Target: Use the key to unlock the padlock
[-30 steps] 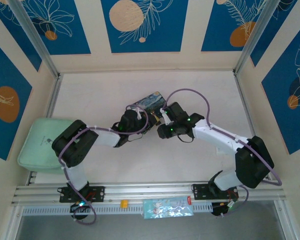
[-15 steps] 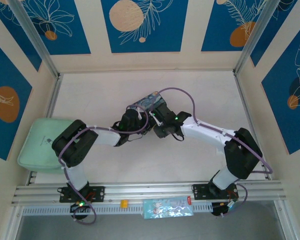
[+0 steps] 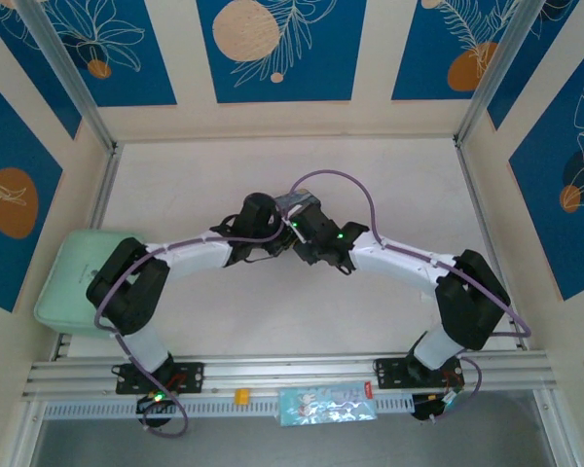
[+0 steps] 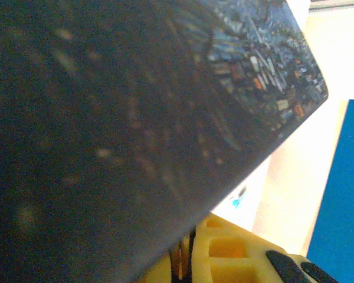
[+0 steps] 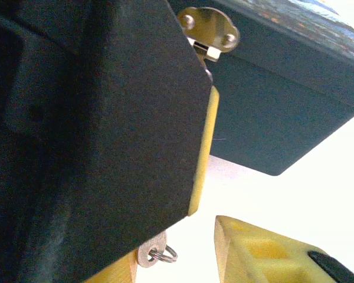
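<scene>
In the right wrist view my dark left gripper looms close, reaching from the brass hasp [image 5: 209,29] of the blue painted box [image 5: 271,118] down to my fingers. A thin yellow strip edges its right side. The pale key [image 5: 155,253] pokes out below it, showing its bow and a small split ring, beside my left finger. My right gripper [image 5: 183,242] is open, and bare table shows between the key and its right finger [image 5: 253,250]. My left gripper [image 4: 186,268] is shut at the front of the box [image 4: 135,118]. From above, both grippers [image 3: 265,216] [image 3: 304,232] meet at the box [image 3: 294,200].
A mint green pad [image 3: 73,277] lies at the table's left edge. Along the near edge runs a metal rail [image 3: 292,370], and in front of it are a printed packet [image 3: 326,404] and a small yellow piece [image 3: 241,396]. Patterned walls enclose the table.
The right arm has swung left, up against the box. The left arm has turned its gripper at the front of the box, which is now mostly covered from above.
</scene>
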